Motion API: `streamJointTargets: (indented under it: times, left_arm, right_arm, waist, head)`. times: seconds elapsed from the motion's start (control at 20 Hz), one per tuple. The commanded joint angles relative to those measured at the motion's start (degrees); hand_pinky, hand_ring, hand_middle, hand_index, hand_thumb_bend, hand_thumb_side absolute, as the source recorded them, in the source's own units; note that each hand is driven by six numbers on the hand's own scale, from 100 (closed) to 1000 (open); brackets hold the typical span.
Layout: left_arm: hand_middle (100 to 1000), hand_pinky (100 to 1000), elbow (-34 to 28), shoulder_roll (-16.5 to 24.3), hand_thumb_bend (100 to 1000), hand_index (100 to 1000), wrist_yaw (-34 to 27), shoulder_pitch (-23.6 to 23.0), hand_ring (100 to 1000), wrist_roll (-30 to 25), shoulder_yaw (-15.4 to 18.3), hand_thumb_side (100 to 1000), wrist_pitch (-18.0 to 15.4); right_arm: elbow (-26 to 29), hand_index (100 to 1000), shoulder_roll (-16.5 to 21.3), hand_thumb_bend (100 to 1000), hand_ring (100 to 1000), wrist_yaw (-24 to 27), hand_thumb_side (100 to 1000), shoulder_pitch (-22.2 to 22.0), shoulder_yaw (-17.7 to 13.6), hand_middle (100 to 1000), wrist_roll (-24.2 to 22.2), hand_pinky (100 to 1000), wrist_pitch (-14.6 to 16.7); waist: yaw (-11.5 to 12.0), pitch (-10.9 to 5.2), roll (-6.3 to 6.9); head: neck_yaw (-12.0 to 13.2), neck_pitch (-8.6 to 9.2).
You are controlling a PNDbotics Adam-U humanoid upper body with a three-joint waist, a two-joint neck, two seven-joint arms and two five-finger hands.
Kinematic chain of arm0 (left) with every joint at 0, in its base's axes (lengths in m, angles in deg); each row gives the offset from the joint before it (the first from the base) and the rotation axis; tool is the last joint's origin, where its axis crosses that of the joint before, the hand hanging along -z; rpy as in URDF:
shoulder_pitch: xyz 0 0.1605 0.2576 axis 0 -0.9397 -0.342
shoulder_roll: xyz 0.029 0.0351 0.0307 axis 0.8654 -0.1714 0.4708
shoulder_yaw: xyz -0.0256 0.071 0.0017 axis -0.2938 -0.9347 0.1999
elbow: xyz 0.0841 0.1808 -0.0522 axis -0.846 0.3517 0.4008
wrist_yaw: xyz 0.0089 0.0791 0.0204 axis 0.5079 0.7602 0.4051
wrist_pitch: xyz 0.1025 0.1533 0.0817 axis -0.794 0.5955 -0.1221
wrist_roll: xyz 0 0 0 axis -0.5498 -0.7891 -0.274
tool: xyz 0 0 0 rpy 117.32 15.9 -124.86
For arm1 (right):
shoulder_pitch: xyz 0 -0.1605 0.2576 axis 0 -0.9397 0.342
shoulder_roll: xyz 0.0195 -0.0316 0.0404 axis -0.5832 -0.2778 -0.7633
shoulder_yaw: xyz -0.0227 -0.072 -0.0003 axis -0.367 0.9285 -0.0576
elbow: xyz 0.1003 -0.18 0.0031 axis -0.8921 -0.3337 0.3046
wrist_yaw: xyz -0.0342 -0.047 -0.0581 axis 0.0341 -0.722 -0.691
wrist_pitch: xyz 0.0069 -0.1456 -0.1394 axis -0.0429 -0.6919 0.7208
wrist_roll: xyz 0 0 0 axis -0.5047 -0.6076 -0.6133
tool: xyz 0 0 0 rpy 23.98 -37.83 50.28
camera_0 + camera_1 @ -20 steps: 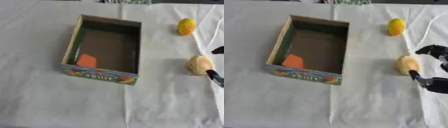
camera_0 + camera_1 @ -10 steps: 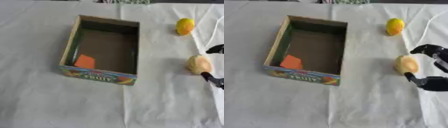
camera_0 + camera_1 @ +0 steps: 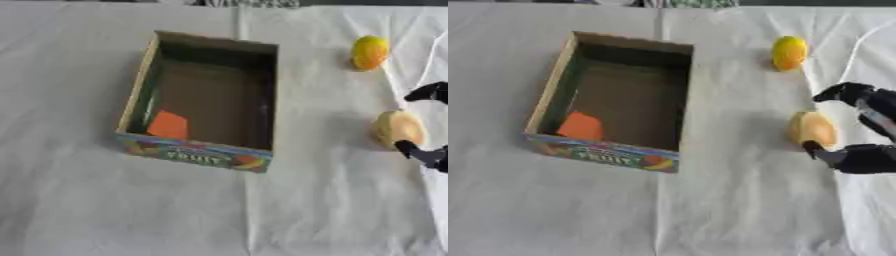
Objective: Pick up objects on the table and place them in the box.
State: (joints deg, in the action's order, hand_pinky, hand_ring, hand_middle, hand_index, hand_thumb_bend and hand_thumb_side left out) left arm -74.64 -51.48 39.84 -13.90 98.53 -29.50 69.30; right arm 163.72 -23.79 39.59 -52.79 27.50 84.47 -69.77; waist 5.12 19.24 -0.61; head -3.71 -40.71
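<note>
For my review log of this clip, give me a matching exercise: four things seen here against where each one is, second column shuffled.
Things:
1. orange piece
2. yellow fruit
3. pale fruit
4. box

Places:
A. far right of the table, lying alone
B. left of both fruits, open top up
C. between the right hand's thumb and fingers
D. inside the box, near-left corner

Pairs: 1-D, 2-A, 3-C, 4-B

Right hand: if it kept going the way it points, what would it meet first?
The pale yellow fruit: the right hand brackets it, fingertips above and below. Contact is unclear.
</note>
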Motion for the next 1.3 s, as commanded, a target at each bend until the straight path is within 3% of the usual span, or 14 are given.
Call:
streamJointTargets:
  times: [0.05, 0.2, 0.25, 0.3, 0.4, 0.5, 0.95, 1.3]
  left_arm:
    - [767, 744, -1.11, 0.51, 202, 861, -0.27, 0.7, 783, -0.04, 0.19, 581, 0.08]
    - [766, 744, -1.11, 0.36, 196, 860, -0.35, 0.62, 781, 0.03, 0.23, 585, 0.18]
    - [766, 743, -1.11, 0.27, 196, 860, -0.4, 0.65, 781, 0.04, 0.19, 586, 0.24]
    - [766, 744, -1.11, 0.19, 196, 860, -0.43, 0.71, 781, 0.02, 0.14, 588, 0.26]
    - [765, 744, -1.11, 0.12, 195, 860, -0.47, 0.79, 780, -0.02, 0.09, 585, 0.26]
    - [765, 744, -1.11, 0.11, 194, 860, -0.51, 0.77, 779, -0.01, 0.11, 586, 0.28]
    - [763, 744, -1.11, -0.29, 187, 857, -0.82, 0.91, 777, -0.08, -0.03, 592, 0.43]
    - [761, 744, -1.11, -0.71, 181, 856, -1.06, 0.93, 776, -0.1, -0.03, 600, 0.46]
  right_arm:
    - [0.85, 878, 2.24, 375, 931, -0.62, 361, 0.12, -0.17, 863, -1.45, 922, -1.27]
    - [0.85, 877, 2.3, 375, 931, -1.28, 332, -0.2, -0.14, 863, -3.08, 921, -2.61]
    - [0.79, 878, 2.3, 370, 931, -1.38, 297, -0.17, -0.18, 863, -3.38, 921, -3.26]
    - [0.58, 880, 2.31, 355, 932, -1.41, 199, -0.12, -0.14, 862, -3.71, 921, -3.86]
    - [0.15, 882, 2.31, 328, 933, -1.33, 206, 0.01, -0.01, 864, -4.34, 921, -4.42]
    - [-0.41, 885, 2.24, 283, 933, -1.37, 282, 0.1, -0.01, 863, -4.54, 920, -4.7]
    - [-5.33, 888, 1.48, 247, 923, -0.76, 317, 1.93, 0.89, 856, -3.56, 912, -4.99]
    - [-8.06, 891, 1.21, 305, 919, -2.46, 316, 2.84, 2.31, 852, -4.94, 912, -4.12]
  waist:
    - [0.14, -0.69, 0.13]
    - [0.21, -0.53, 0.22]
    - [0.24, -0.5, 0.24]
    - [0.29, -0.45, 0.27]
    - [0.4, -0.37, 0.33]
    - [0.54, -0.25, 0.41]
    - [0.95, 0.14, 0.67]
    - [1.1, 0.59, 0.73]
  head:
    - [-0.39, 0.7]
    - [-0.41, 0.72]
    - [-0.47, 0.74]
    - [-0.56, 0.78]
    - [-0.68, 0.82]
    - [-0.77, 0.85]
    - [-1.48, 1.24]
    - [-1.82, 1.35]
